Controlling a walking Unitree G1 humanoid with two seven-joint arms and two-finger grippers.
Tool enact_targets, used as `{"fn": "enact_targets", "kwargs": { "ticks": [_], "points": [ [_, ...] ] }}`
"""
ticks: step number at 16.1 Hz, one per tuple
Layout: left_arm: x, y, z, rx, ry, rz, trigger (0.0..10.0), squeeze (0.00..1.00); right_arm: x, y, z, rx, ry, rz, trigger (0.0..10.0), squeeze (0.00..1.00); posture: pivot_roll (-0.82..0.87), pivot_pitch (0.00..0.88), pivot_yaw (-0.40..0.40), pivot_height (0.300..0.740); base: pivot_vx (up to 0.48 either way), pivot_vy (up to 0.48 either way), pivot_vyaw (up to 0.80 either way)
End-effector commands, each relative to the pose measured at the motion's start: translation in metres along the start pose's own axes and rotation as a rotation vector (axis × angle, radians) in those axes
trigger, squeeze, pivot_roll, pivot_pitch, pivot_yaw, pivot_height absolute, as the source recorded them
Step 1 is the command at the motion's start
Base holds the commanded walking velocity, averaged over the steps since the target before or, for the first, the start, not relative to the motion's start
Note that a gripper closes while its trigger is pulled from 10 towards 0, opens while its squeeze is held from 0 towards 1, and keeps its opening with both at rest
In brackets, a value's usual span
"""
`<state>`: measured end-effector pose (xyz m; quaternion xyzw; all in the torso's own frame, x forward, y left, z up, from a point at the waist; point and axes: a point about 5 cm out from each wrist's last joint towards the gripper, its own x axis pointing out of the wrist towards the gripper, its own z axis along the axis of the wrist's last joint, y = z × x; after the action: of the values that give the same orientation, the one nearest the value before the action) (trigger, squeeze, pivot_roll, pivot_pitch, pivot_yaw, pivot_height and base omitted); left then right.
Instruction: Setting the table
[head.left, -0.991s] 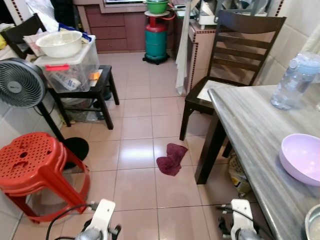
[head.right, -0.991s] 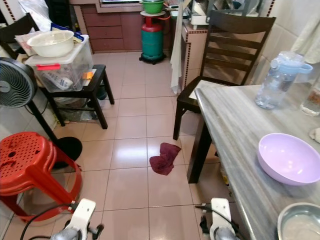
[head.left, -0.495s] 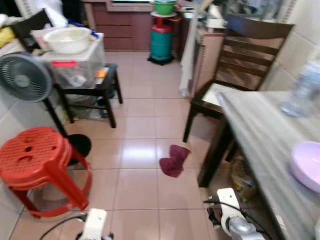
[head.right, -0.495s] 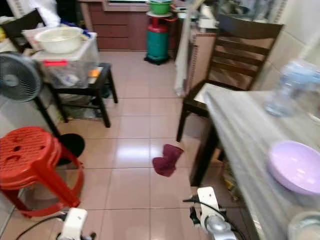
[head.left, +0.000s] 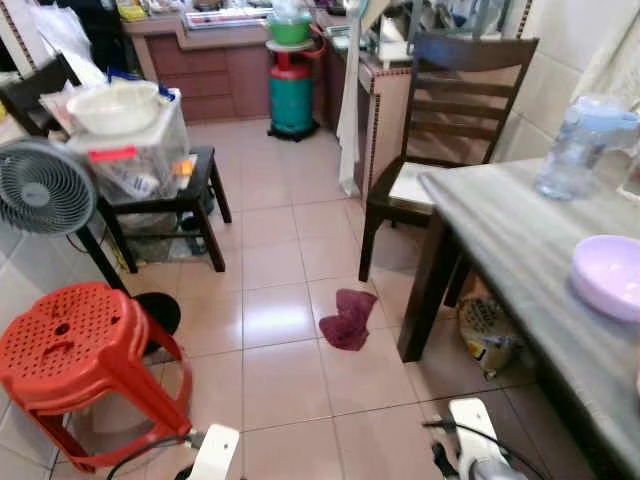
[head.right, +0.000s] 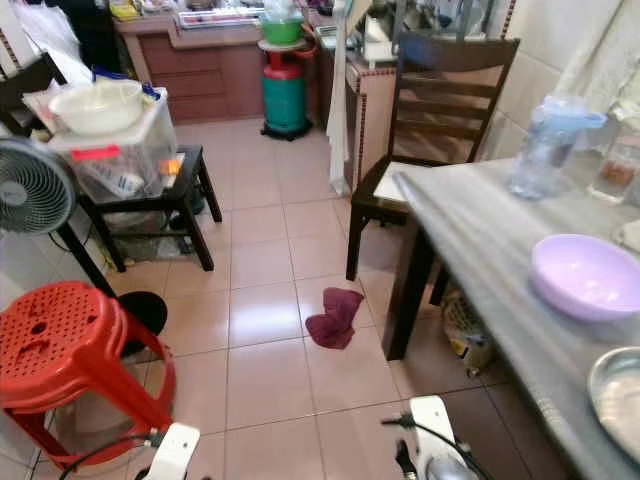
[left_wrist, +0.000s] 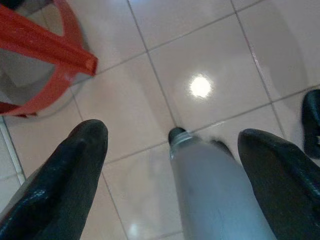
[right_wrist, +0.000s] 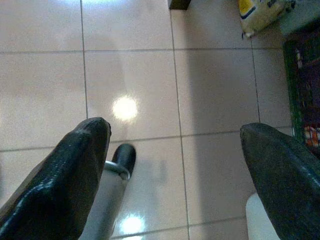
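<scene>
I am standing on the tiled floor beside the surface (head.right: 470, 240), which runs down the right side of the frame, and I judge that I am in the approach step: nothing is in hand yet. My left pincer (left_wrist: 170, 165) hangs low over the tiles with its two fingers spread wide and nothing between them. My right pincer (right_wrist: 175, 165) hangs the same way, open and empty above the floor.

The things to set out lie on the surface at the right of the frame: a lilac bowl (head.right: 586, 276), a metal dish (head.right: 622, 395) near the lower right corner, and a clear water bottle (head.right: 546, 146) with a blue cap at the upper right. A small jar (head.right: 617, 170) stands just beside the bottle.

The next move, as I see it, calls for turning toward the surface and lifting an arm up to its height, most likely the right one, since the bowl and dish are on that side.

A dark wooden chair (head.left: 450, 110) is tucked at the far end of the surface, upper centre-right. A maroon rag (head.left: 347, 318) lies on the tiles in the middle of the frame, near the table leg, and could catch a foot. A red stool (head.left: 85, 355) sits at lower left, with a fan (head.left: 45, 188) above it and a clear storage box (head.left: 135, 150) topped by a white basin (head.left: 113, 105) on a low black stand.
</scene>
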<state>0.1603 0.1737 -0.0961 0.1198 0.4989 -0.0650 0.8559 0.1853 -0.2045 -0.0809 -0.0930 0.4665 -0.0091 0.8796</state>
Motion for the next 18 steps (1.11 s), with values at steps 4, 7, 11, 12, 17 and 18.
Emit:
{"fn": "enact_targets", "kwargs": {
  "ticks": [4, 7, 11, 12, 17, 18],
  "points": [
    [-0.003, 0.015, -0.012, 0.026, 0.021, 0.028, 10.0, 0.0, 0.001, 0.013, 0.007, 0.008, -0.031, 0.04, 10.0, 0.0, -0.13, 0.0, 0.026, 0.74, 0.0, 0.48, 0.0],
    [-0.003, 0.013, -0.014, 0.037, 0.021, 0.022, 10.0, 0.0, 0.001, 0.017, 0.007, -0.014, -0.04, 0.057, 10.0, 0.0, -0.13, 0.0, 0.025, 0.74, 0.0, 0.48, 0.5],
    [-0.004, 0.013, -0.017, 0.043, 0.023, 0.02, 10.0, 0.0, 0.001, 0.02, 0.012, -0.022, -0.051, 0.066, 10.0, 0.0, -0.13, 0.0, 0.021, 0.74, 0.0, 0.48, 0.73],
    [-0.004, 0.012, -0.018, 0.043, 0.025, 0.021, 10.0, 0.0, 0.001, 0.021, 0.011, -0.027, -0.052, 0.069, 10.0, 0.0, -0.13, 0.0, 0.019, 0.74, 0.0, 0.48, 0.0],
    [-0.005, 0.014, -0.02, 0.056, 0.03, 0.025, 10.0, 0.0, 0.001, 0.026, 0.011, -0.045, -0.045, 0.076, 10.0, 0.0, -0.13, 0.0, 0.017, 0.74, 0.0, 0.096, 0.0],
    [-0.005, 0.014, -0.02, 0.062, 0.027, 0.028, 10.0, 0.0, 0.001, 0.025, 0.01, -0.05, -0.045, 0.077, 10.0, 0.0, -0.13, 0.0, 0.016, 0.74, 0.0, 0.0, 0.0]
  ]
}}
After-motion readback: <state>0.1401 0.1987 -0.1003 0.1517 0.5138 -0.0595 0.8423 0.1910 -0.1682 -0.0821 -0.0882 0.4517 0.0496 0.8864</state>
